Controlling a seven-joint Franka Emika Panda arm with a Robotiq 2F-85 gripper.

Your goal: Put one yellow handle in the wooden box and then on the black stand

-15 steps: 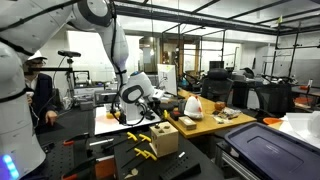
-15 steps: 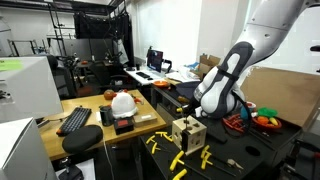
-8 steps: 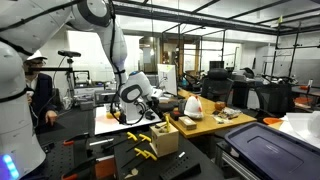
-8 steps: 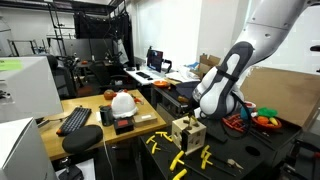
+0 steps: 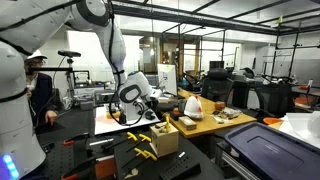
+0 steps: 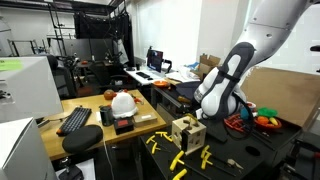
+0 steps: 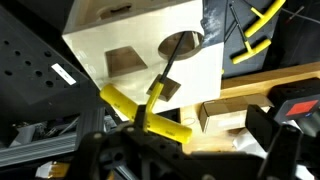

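The pale wooden box point(image 7: 150, 45) fills the top of the wrist view, with dark holes cut in its faces. A yellow handle point(image 7: 140, 112) with a T-shaped grip sticks out of the box's round hole on its dark shaft. My gripper point(image 7: 185, 140) hovers just in front of it, open. One dark finger is right up against the yellow grip; the other stands well apart. In both exterior views the box point(image 5: 165, 137) point(image 6: 188, 132) sits on the dark table under the gripper point(image 5: 153, 107) point(image 6: 197, 117). I cannot make out the black stand.
More yellow handles point(image 6: 180, 160) lie loose on the dark table around the box point(image 5: 145, 152) point(image 7: 255, 40). A small cardboard box point(image 7: 235, 105) sits on a wooden bench top beside it. A white helmet point(image 6: 122, 102) and a keyboard point(image 6: 75, 120) rest on the desk beyond.
The box and the loose handles stand where they stood; the arm has shifted slightly, and the gripper has opened and let go of the yellow handle in the box.
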